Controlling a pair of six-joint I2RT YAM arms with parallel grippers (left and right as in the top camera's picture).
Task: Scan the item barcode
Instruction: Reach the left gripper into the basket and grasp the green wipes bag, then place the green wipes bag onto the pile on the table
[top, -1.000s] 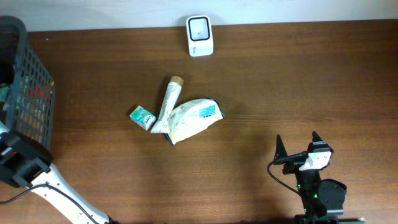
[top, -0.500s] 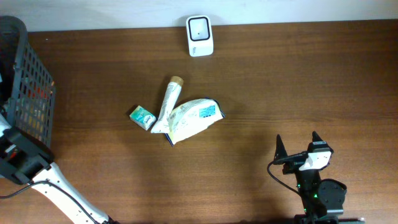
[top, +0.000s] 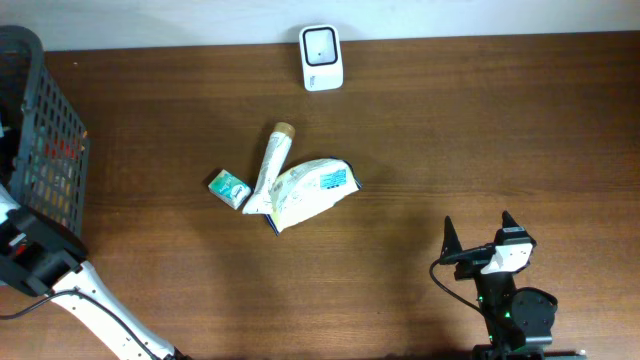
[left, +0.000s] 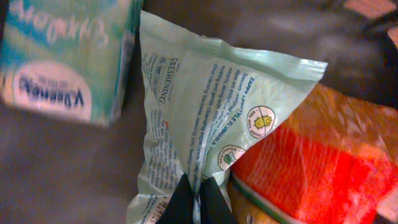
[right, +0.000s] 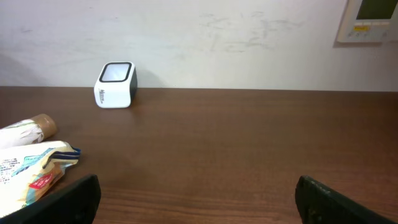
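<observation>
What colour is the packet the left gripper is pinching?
The packet is pale mint green with dark print, clearest in the left wrist view.

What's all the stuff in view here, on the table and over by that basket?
scanner: one, white, table's far edge
tube: one, white with tan cap, centre
white pouch: one, blue print, against the tube
small box: one, green, left of the tube
basket: one, black, left edge
pale green pouch: one, left wrist view
tissue pack: one, teal, beside it
orange packet: one, beneath it
table: one, brown
left gripper: pinching the pale green pouch
right gripper: open, empty
</observation>
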